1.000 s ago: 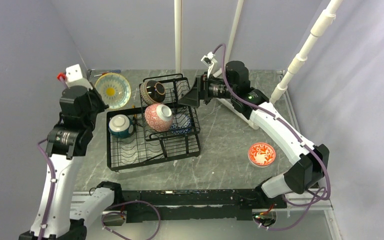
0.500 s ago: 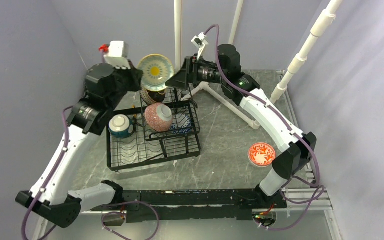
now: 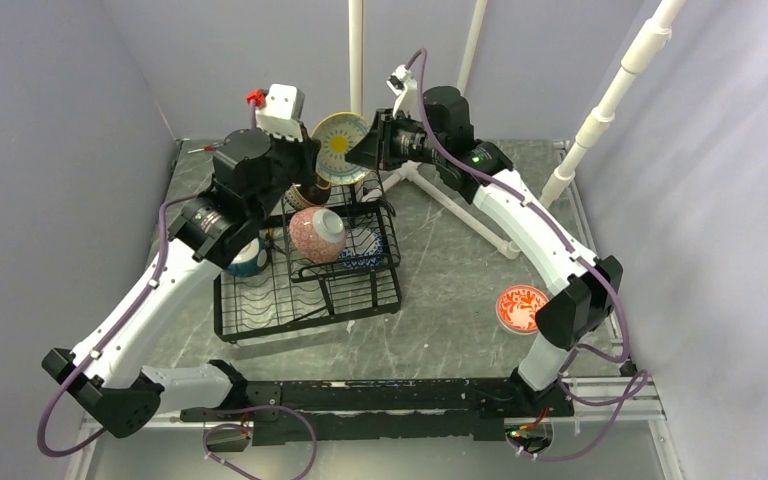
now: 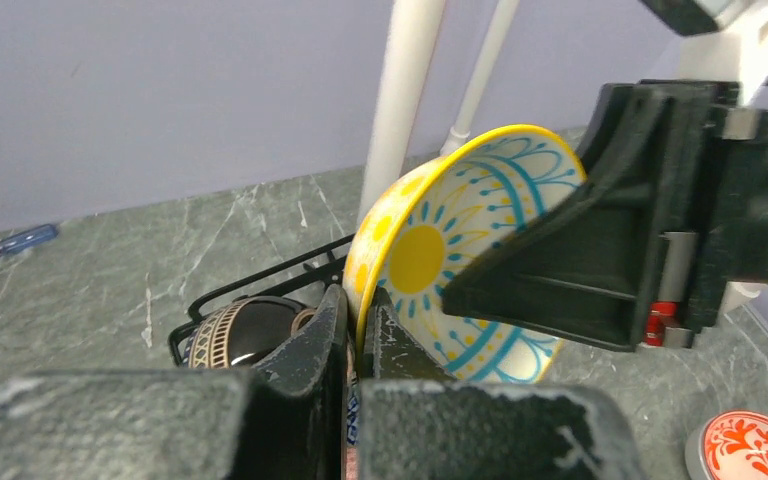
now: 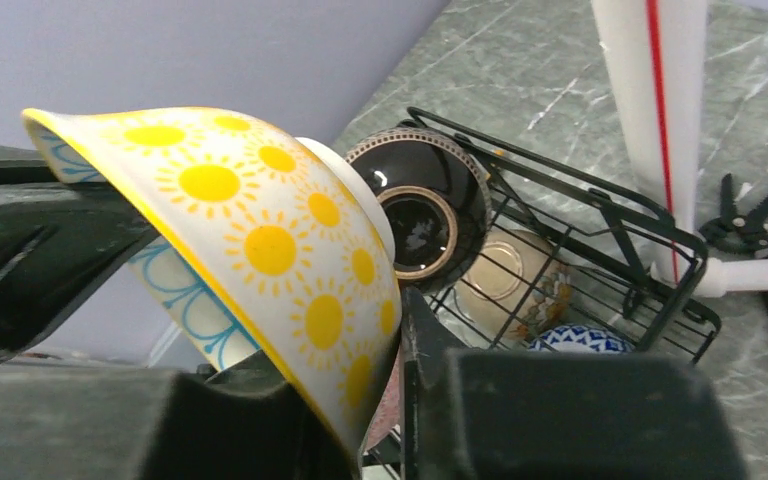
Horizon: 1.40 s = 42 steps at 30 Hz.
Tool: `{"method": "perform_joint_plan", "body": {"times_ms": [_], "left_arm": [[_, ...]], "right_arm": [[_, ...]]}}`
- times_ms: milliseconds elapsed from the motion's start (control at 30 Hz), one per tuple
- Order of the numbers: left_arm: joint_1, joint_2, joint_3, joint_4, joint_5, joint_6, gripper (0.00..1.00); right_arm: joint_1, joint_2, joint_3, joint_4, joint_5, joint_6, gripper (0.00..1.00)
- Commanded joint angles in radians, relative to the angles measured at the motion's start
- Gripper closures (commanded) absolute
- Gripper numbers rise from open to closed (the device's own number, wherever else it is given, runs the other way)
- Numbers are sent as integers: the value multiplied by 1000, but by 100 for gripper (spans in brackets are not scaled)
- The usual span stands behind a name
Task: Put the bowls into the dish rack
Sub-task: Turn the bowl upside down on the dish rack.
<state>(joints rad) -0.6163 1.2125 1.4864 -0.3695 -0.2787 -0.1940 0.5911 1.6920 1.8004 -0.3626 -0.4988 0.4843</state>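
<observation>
A yellow bowl [image 3: 340,148] with sun dots outside and blue lines inside hangs tilted on edge above the dish rack [image 3: 305,300]. My left gripper [image 3: 314,163] is shut on its rim [image 4: 358,310]. From the other side my right gripper [image 3: 366,150] has its jaws clamped on the opposite wall of the yellow bowl [image 5: 270,250]. In the rack sit a dark brown striped bowl [image 5: 420,200], a pink-red bowl [image 3: 317,234], a blue-white zigzag bowl [image 3: 365,245] and a teal bowl [image 3: 245,262], partly hidden by my left arm. A red-patterned bowl [image 3: 522,308] lies on the table at right.
White poles [image 3: 356,60] rise behind the rack, with a crossbar running along the table. Black pliers [image 5: 755,225] lie near a pole foot. A screwdriver [image 4: 10,245] lies at the back left. Purple walls close the left, back and right.
My left arm lifted the yellow bowl from the back left and carried it right, above the rack. My right gripper moved in and closed on its other side.
</observation>
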Motion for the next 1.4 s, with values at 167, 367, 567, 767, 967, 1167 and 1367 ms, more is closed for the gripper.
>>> {"method": "perform_joint_plan", "body": {"times_ms": [167,367,567,767,967,1167,1367], "left_arm": [[-11,-18,14,111,33,-14,50],[-10,-49,-4,88,197,-65,12],[17,-51,31,14,424,-114,6],[124,-57,39,-2,692,-159,6],[215,-22,36,62,971,-245,9],[216,27,48,78,1031,-277,16],[195,59,67,48,988,-260,20]], "right_arm": [[5,-72,-63,108,38,-85,100],[-26,-152,-178,235,15,-158,100],[-73,-201,-178,225,-155,-227,100],[-102,-233,-185,226,-346,-261,100],[-103,-227,-140,167,-421,-291,100],[-103,-217,-129,155,-393,-267,100],[-103,-186,-107,131,-392,-243,100]]}}
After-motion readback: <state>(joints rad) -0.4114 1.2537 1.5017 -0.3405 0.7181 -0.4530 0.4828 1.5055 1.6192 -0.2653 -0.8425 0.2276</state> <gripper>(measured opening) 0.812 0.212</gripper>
